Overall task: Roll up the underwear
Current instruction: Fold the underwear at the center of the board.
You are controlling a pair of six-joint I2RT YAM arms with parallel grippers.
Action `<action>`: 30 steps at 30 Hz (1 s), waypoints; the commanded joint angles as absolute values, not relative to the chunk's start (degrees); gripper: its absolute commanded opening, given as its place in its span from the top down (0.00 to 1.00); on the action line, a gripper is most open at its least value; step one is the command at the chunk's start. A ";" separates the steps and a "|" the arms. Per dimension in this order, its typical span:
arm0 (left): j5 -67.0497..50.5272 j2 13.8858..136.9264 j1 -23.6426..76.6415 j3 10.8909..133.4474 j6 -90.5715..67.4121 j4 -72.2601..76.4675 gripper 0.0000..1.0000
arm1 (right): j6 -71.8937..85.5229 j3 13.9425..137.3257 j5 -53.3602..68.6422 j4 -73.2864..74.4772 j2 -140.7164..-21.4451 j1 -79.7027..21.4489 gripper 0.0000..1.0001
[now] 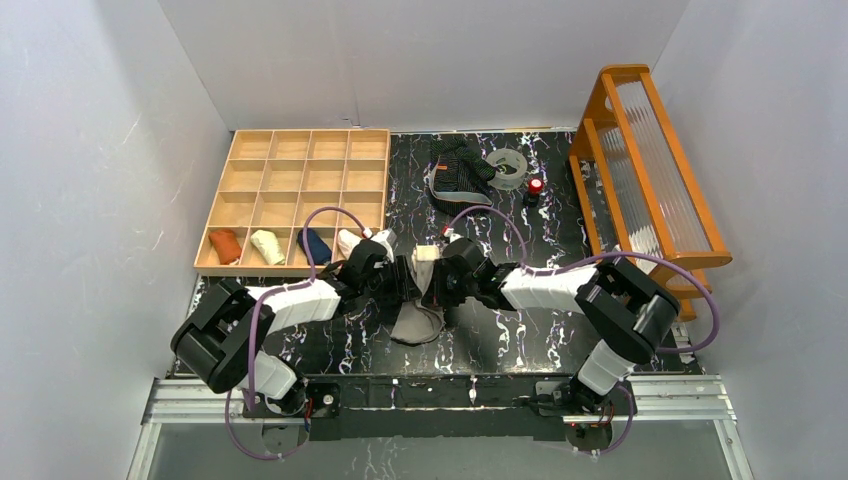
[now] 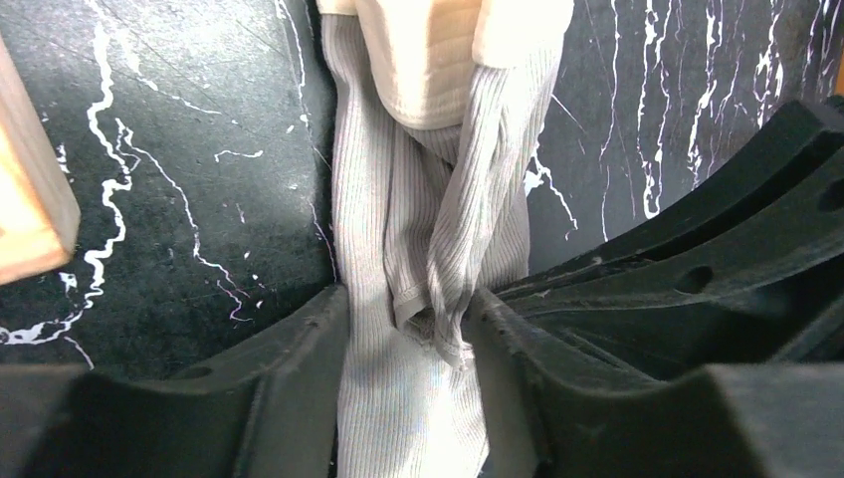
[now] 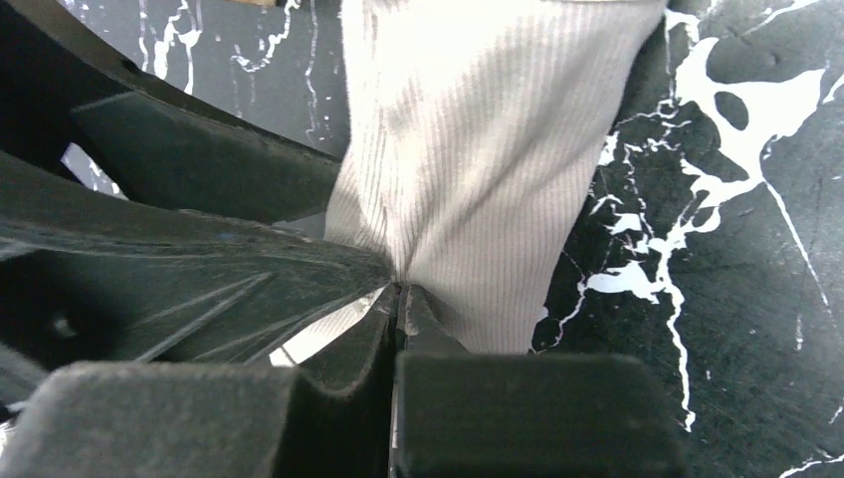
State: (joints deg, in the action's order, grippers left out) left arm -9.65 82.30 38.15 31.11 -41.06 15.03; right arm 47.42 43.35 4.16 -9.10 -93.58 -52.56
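Note:
The beige-grey underwear lies bunched on the black marble table, between my two grippers. My left gripper comes in from the left. In the left wrist view its fingers press both sides of a gathered ribbed fold of the underwear; the left gripper is closing on it. My right gripper meets it from the right. It is shut, its tips pinching the ribbed cloth. The black striped underwear lies at the back of the table, apart from both grippers.
A wooden compartment tray stands at the back left, with several rolled garments in its front row; its corner shows in the left wrist view. A clear tape ring and a small red-topped object sit beside the striped underwear. An orange rack stands at the right.

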 commanded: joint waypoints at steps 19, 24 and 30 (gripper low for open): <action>-14.68 83.03 40.34 32.23 -30.33 16.41 0.97 | 36.04 50.27 5.90 1.61 -82.03 -42.02 0.81; -21.04 87.67 42.29 37.75 -25.41 14.97 1.00 | 30.30 56.21 13.51 4.95 -85.58 -39.38 0.79; -24.17 91.77 44.10 43.93 -20.77 10.62 1.00 | 28.39 58.02 17.86 5.67 -89.42 -38.41 0.80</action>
State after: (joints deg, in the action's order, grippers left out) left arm -19.57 90.85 43.20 40.56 -25.71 14.22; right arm 32.05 55.83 12.60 3.42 -87.22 -38.74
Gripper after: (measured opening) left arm 0.032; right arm 0.206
